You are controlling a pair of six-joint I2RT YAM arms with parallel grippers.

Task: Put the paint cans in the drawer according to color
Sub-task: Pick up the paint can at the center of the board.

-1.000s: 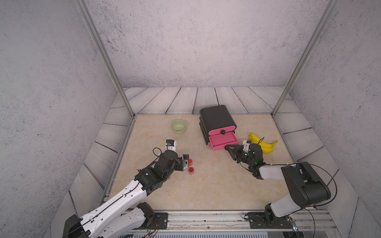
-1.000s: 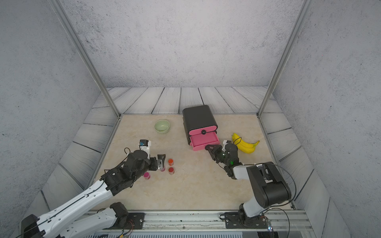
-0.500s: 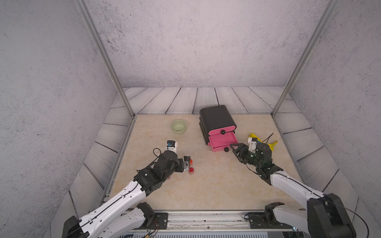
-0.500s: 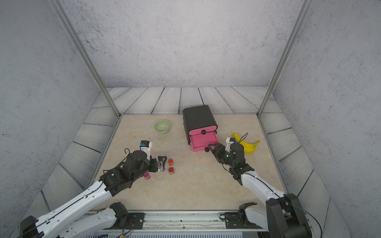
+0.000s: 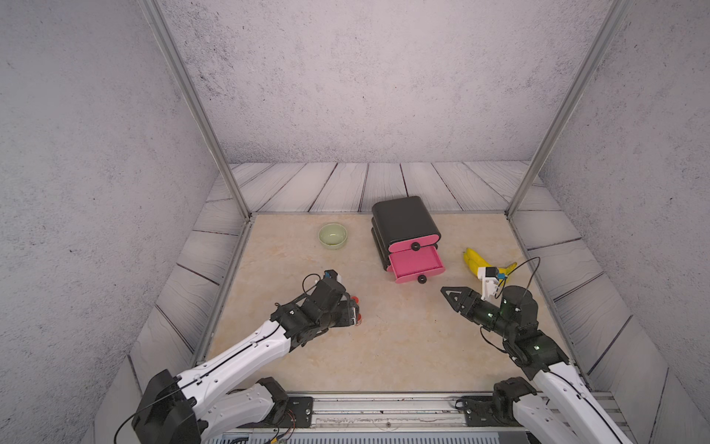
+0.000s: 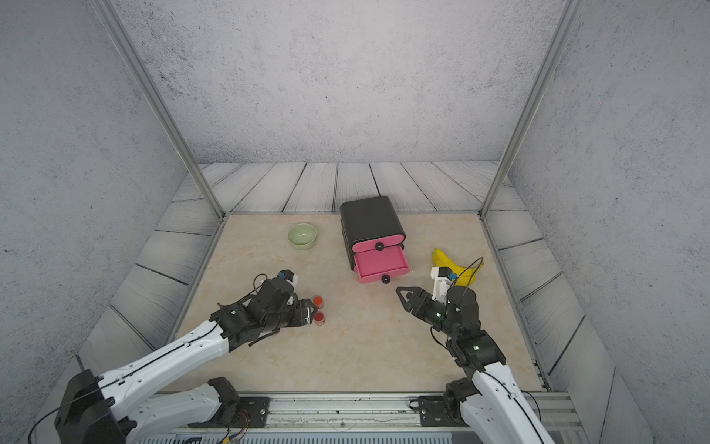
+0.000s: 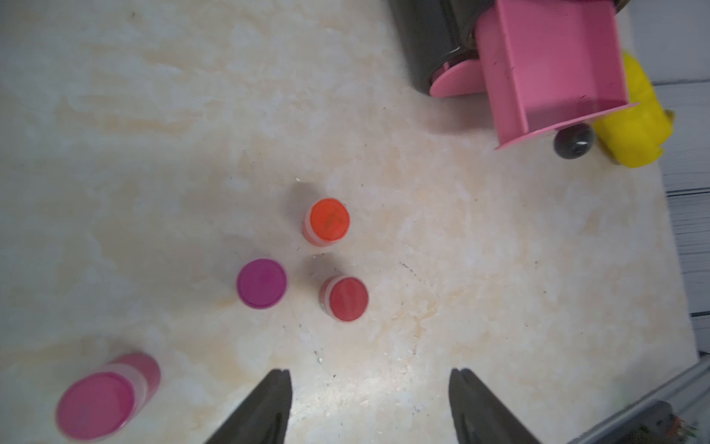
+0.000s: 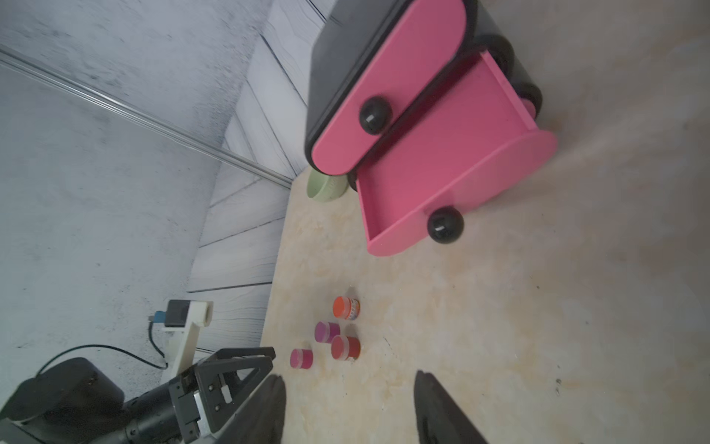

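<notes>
Two grippers: both parted, holding nothing; left gripper [image 7: 369, 371] sits low, left of centre in both top views; right gripper [image 8: 347, 374] sits at lower right, aimed toward the chest [image 5: 403, 217]
Nearest the left gripper: red can [image 7: 347, 298] and magenta can [image 7: 261, 283], upright, near each other but apart; orange-red can [image 7: 329, 220] just beyond; other magenta can [image 7: 96, 399] well apart from those three
Their place: on the table [image 6: 365, 346], left of centre; a top view shows only the two red lids, the arm hiding the rest
Chest: right of centre, higher in the frame; middle drawer [image 5: 415, 261] pulled out, its pink floor bare; top drawer [image 5: 413, 243] shut
Done: one drawer stands ready; no can seen inside
Left: four cans to sort by colour; blue cans nowhere in view, so whether they are stowed cannot be told
</notes>
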